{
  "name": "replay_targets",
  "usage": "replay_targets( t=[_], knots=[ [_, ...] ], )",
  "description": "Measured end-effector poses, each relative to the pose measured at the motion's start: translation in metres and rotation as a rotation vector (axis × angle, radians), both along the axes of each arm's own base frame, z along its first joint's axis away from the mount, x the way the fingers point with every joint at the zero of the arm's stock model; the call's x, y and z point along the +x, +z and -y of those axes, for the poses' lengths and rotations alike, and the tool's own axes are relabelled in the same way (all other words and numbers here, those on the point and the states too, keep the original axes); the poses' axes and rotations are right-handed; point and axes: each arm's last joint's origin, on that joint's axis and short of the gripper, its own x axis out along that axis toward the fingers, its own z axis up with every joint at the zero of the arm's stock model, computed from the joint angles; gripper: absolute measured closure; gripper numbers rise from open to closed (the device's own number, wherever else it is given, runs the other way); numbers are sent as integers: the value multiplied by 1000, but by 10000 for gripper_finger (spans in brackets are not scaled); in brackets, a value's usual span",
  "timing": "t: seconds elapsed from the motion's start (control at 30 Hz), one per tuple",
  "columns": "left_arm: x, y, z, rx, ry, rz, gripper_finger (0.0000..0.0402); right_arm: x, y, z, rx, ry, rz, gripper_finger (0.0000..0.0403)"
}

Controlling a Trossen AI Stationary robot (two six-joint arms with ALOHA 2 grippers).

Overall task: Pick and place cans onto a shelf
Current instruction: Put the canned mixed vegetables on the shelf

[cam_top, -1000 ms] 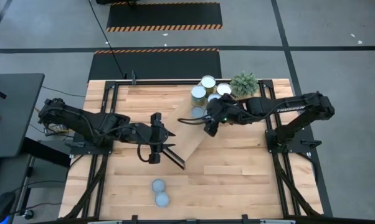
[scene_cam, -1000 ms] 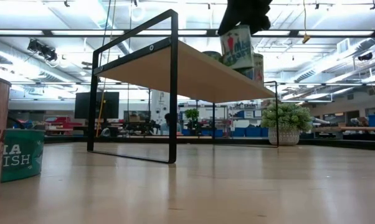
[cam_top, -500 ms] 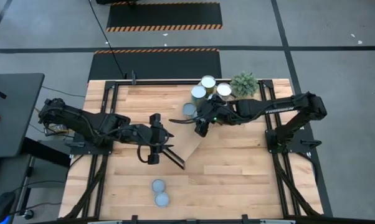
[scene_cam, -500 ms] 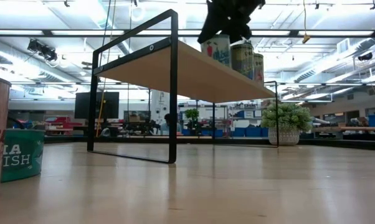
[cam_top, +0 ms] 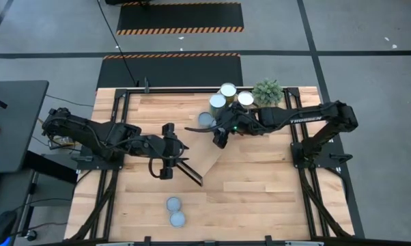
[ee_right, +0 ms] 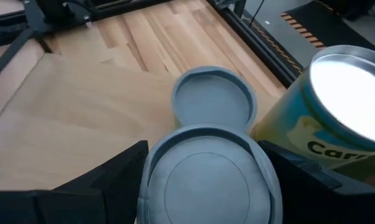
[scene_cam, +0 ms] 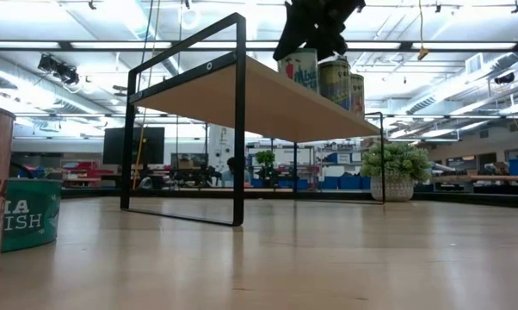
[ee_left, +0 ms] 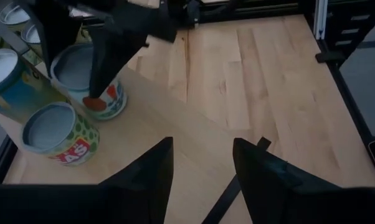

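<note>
**Can held at the shelf's far end, two cans waiting on the table**

We see the right pincer (ee_right: pixel 206 186) closed around a can (ee_right: pixel 209 177) with a pale blue-grey top, one finger on each side of it. In the high view the right pincer (cam_top: pixel 219 133) sits over the far end of the shelf (cam_top: pixel 202 154), by the cluster of cans already there (cam_top: pixel 227 96). In the low view the gripped can (scene_cam: pixel 299 69) appears to stand on or just above the shelf board (scene_cam: pixel 268 99), next to two others; we cannot tell whether its base touches. We judge the can is held from above so it can be set down upright beside its neighbours without tipping them.

The left pincer (cam_top: pixel 167 167) hovers over the near part of the shelf, fingers apart and empty, as the left wrist view shows (ee_left: pixel 203 168). We judge it is waiting out of the way.

Two more cans (cam_top: pixel 175 210) stand on the table (cam_top: pixel 260 191) near its front edge, well apart from the shelf. A small potted plant (cam_top: pixel 267 91) sits at the far right corner.

Hidden or unclear: the right arm covers most of the held can in the high view. In the low view two cans (scene_cam: pixel 22 211) at the picture's edge are cut off, and the labels are only partly readable.
</note>
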Motion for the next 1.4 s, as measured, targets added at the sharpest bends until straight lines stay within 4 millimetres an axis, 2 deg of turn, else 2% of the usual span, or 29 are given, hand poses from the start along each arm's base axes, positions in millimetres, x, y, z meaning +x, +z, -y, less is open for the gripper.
replay_targets(
  t=[0.37,0.67,1.0,1.4],
  knots=[
    [-1,-1,0,13,-6,-19,230,-12,10,-6,32,-10,-42,110],
    [-3,-4,-1,21,-2,-56,230,-18,8,-28,13,-6,-44,110],
    [-3,-4,-2,38,-14,-55,230,-13,2,-16,18,-47,16,108],
    [-3,-4,-2,37,-13,-51,230,-12,1,-7,-14,-33,-14,62]
  ],
)
